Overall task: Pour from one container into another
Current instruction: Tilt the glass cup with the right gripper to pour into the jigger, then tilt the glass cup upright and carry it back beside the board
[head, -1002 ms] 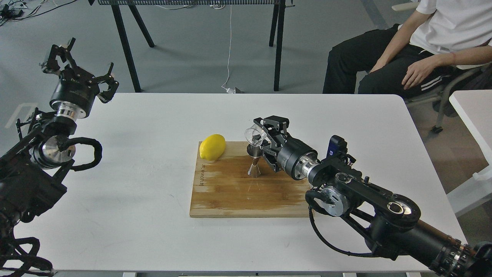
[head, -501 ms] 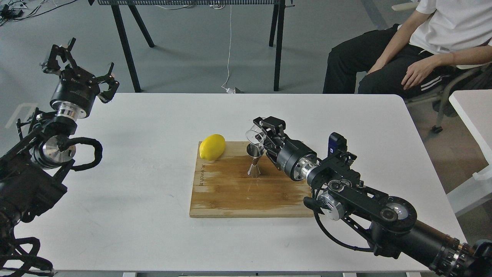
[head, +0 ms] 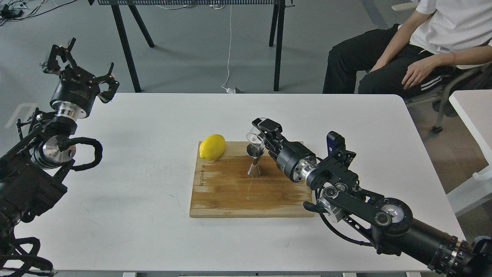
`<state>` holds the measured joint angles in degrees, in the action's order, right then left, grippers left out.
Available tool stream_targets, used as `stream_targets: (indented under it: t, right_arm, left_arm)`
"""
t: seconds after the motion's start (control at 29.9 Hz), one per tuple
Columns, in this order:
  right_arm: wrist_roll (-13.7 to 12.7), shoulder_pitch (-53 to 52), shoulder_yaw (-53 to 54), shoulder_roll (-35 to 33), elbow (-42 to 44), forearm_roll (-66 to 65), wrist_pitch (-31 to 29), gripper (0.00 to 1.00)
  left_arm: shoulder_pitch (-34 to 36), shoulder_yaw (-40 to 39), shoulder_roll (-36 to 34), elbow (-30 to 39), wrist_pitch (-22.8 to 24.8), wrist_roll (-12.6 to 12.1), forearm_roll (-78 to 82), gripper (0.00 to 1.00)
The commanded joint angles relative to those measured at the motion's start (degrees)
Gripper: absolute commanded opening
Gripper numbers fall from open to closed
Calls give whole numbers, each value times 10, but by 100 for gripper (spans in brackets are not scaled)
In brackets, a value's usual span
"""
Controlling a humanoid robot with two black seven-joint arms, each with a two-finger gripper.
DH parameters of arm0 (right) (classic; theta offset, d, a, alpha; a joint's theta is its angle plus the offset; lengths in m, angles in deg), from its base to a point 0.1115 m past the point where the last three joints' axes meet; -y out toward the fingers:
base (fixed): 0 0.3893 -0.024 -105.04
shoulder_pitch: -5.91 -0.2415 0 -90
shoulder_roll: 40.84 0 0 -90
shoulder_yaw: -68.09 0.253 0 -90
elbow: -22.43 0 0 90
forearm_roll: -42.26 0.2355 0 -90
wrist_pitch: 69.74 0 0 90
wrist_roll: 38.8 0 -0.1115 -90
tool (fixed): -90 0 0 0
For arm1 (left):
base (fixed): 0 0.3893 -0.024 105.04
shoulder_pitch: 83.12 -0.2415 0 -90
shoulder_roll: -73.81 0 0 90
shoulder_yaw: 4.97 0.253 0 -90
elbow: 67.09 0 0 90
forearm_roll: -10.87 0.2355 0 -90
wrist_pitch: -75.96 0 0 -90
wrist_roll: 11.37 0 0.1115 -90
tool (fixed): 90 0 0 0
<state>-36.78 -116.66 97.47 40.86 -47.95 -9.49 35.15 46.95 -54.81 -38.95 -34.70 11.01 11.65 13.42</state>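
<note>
Right hand point(head: 260, 135) clamped and tilted mid-table; left hand point(head: 78, 69) raised, fingers spread.

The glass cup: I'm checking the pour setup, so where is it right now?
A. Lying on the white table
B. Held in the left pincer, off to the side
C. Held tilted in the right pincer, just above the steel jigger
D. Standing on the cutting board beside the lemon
C: the right pincer grips the glass cup, tipped with its mouth over the top of the jigger standing on the cutting board.
</note>
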Motion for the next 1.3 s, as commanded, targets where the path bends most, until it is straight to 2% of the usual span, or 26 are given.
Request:
stream_targets:
  t: [0.0, 0.43, 0.63, 1.27]
  right_arm:
    - [6, -1, -6, -1, 2, -5, 10, 33]
    - [21, -9, -16, -2, 3, -55, 22, 33]
    - [40, -14, -42, -3, 8, -56, 32, 33]
    - [60, -41, -92, -34, 16, -108, 50, 33]
  left_arm:
    - [0, 0, 0, 0, 0, 0, 0, 100]
    - [-1, 0, 0, 0, 0, 0, 0, 100]
    - [-1, 0, 0, -1, 0, 0, 0, 100]
    - [-2, -2, -1, -1, 1, 0, -1, 100]
